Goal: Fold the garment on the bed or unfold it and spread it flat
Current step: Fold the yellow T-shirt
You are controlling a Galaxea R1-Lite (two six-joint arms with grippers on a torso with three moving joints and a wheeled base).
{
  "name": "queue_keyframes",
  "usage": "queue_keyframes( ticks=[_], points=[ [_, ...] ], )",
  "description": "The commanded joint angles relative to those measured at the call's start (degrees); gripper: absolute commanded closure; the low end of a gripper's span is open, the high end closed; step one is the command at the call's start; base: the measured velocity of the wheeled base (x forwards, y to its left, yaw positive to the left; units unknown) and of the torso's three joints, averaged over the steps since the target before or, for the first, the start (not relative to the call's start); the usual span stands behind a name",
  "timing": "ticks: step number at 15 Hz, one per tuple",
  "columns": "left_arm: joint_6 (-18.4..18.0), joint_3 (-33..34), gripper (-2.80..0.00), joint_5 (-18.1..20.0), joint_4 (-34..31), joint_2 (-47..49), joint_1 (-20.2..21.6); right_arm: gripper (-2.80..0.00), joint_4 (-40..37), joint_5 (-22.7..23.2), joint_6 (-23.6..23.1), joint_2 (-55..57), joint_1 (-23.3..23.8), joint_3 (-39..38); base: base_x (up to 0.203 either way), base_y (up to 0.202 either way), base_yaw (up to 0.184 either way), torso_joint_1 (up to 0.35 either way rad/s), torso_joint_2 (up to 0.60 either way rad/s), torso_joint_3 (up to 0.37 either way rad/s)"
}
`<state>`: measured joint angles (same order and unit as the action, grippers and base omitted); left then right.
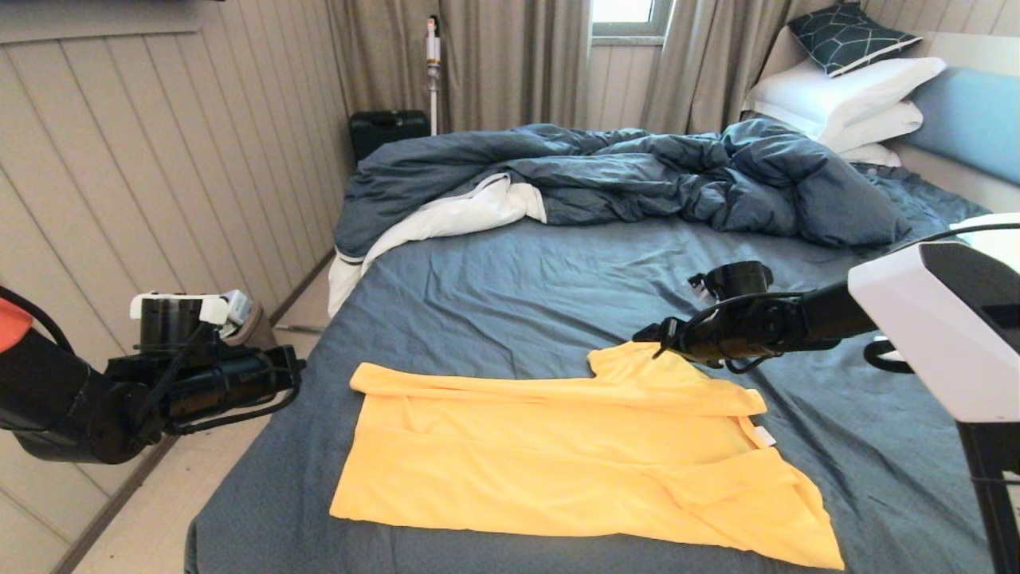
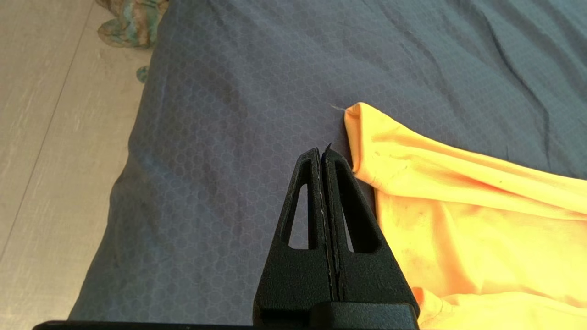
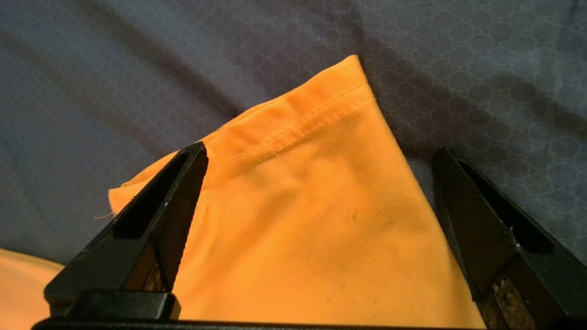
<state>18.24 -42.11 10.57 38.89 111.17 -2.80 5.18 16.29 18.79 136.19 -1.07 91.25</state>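
The yellow T-shirt (image 1: 558, 458) lies partly folded on the near part of the bed (image 1: 510, 287), its far edge turned over in a long band. My right gripper (image 1: 649, 335) hovers open over the shirt's far right corner, a hemmed sleeve tip (image 3: 316, 183) lying between its spread fingers (image 3: 183, 183). My left gripper (image 1: 296, 368) is shut on nothing, just inside the bed's left edge. In the left wrist view its closed tips (image 2: 322, 153) sit beside the shirt's far left corner (image 2: 362, 133), a little apart from it.
A rumpled dark blue duvet (image 1: 637, 175) with a white lining covers the far half of the bed. White pillows (image 1: 845, 96) and a dark patterned cushion (image 1: 849, 36) are at the far right. Bare floor (image 1: 159, 510) runs along the left side; a cloth (image 2: 133, 23) lies on it.
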Motion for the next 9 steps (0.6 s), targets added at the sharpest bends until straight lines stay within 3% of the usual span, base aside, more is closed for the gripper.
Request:
queue_keyframes(
  ticks=[1,2,9],
  points=[
    [0.13,0.01,0.00,0.06,0.22,0.03,-0.01,-2.80,0.00,0.06,0.02,0.48,-0.42,0.24,0.000,0.000,0.000,0.000,0.00,0.000],
    [0.13,-0.08,0.00,0.06,0.22,0.10,-0.01,0.00,0.00,-0.12,0.02,0.56,-0.42,0.31,0.000,0.000,0.000,0.000,0.00,0.000],
    [0.30,0.27,0.00,0.15,0.22,0.28,-0.01,0.00,0.09,-0.29,0.09,0.75,-0.65,0.59,0.000,0.000,0.000,0.000,0.00,0.000]
  ],
)
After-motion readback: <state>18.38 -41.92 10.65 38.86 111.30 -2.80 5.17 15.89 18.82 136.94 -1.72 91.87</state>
